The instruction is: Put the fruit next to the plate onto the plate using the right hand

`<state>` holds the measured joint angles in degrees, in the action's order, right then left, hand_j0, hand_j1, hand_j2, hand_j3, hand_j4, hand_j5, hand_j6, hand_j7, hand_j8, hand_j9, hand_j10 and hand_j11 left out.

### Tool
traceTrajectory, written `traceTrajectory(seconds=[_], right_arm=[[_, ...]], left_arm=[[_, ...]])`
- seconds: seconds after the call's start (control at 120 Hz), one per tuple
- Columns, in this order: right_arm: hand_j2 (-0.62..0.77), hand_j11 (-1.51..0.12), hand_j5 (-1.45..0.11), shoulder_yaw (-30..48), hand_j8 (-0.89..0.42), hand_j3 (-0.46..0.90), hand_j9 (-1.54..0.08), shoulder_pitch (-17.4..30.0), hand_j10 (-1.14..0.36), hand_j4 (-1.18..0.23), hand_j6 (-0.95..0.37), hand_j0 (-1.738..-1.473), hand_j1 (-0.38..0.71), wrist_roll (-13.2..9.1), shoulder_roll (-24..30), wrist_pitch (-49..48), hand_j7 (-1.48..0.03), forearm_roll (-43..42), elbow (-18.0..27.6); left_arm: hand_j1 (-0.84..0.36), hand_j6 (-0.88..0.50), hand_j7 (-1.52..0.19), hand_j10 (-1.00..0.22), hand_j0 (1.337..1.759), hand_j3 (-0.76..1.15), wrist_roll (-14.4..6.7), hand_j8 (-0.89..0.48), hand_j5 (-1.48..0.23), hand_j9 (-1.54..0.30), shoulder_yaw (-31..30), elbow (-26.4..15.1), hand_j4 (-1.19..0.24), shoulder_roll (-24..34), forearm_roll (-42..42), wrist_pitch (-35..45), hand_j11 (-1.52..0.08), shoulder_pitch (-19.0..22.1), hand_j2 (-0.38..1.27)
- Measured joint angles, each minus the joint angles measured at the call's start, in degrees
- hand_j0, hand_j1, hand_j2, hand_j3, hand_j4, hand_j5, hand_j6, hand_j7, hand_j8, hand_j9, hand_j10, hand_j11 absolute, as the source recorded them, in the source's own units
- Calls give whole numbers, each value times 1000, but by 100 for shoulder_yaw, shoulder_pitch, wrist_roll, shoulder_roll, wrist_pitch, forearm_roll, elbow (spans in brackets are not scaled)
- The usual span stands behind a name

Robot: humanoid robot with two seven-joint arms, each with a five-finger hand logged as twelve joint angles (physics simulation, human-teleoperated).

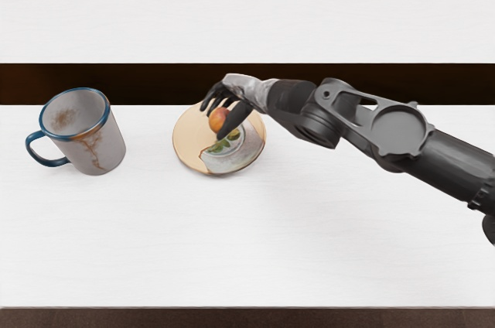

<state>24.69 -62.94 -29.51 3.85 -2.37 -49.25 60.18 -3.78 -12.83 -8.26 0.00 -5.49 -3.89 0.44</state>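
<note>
Fingers (210, 100) of the right hand (236, 94) curl around the fruit (220, 118). The plate (186, 148) lies directly beneath it; contact unclear.

The surface (247, 251) is white. The plate (189, 142) is golden orange. The fruit (219, 118) is orange-red. The mug (81, 133) is grey with a blue rim.

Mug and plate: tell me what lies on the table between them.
In the head view that stretch is bare: only white table shows between the mug and the plate. The right hand holds the fruit over the plate.
</note>
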Motion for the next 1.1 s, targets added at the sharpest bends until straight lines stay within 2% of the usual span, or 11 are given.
traceTrajectory(seconds=[0.225,0.533,0.642,0.783,0.95,1.1], right_arm=[[16,-650,-653,0,-428,0,-652,24,-505,-499,-481,-1657,196,6,-6,8,-650,14,-52],[-48,-484,-485,105,-357,0,-485,13,-374,-372,-369,-1658,85,6,88,1,-484,93,62],[-49,-422,-422,178,-316,0,-422,15,-325,-325,-323,-1658,33,64,492,-34,-422,508,462],[-33,-271,-271,277,-204,0,-271,57,-209,-209,-208,-1658,-103,280,983,-381,-271,1260,727],[-20,-156,-156,361,-118,0,-156,136,-120,-120,-120,-1658,-207,730,1821,-1555,-156,2534,793],[-14,-105,-105,579,-80,0,-105,424,-81,-81,-81,-1658,-253,875,2514,-2737,-105,3446,751]], left_arm=[[55,-245,-318,-245,1658,0,0,-245,-318,-318,0,1,-245,0,-2,-1,-318,0,49],[55,-245,-318,-245,1658,0,0,-245,-318,-318,0,0,-245,0,-1,1,-318,0,49],[55,-245,-318,-245,1658,0,0,-245,-318,-318,0,0,-245,0,1,2,-318,0,49],[55,-245,-318,-245,1658,0,0,-245,-318,-318,0,0,-245,0,0,-1,-318,0,49],[55,-245,-318,-245,1658,0,0,-245,-318,-318,0,0,-245,0,-2,-1,-318,0,49],[55,-245,-318,-245,1658,0,0,-245,-318,-318,0,0,-245,0,-1,-1,-318,0,49]])
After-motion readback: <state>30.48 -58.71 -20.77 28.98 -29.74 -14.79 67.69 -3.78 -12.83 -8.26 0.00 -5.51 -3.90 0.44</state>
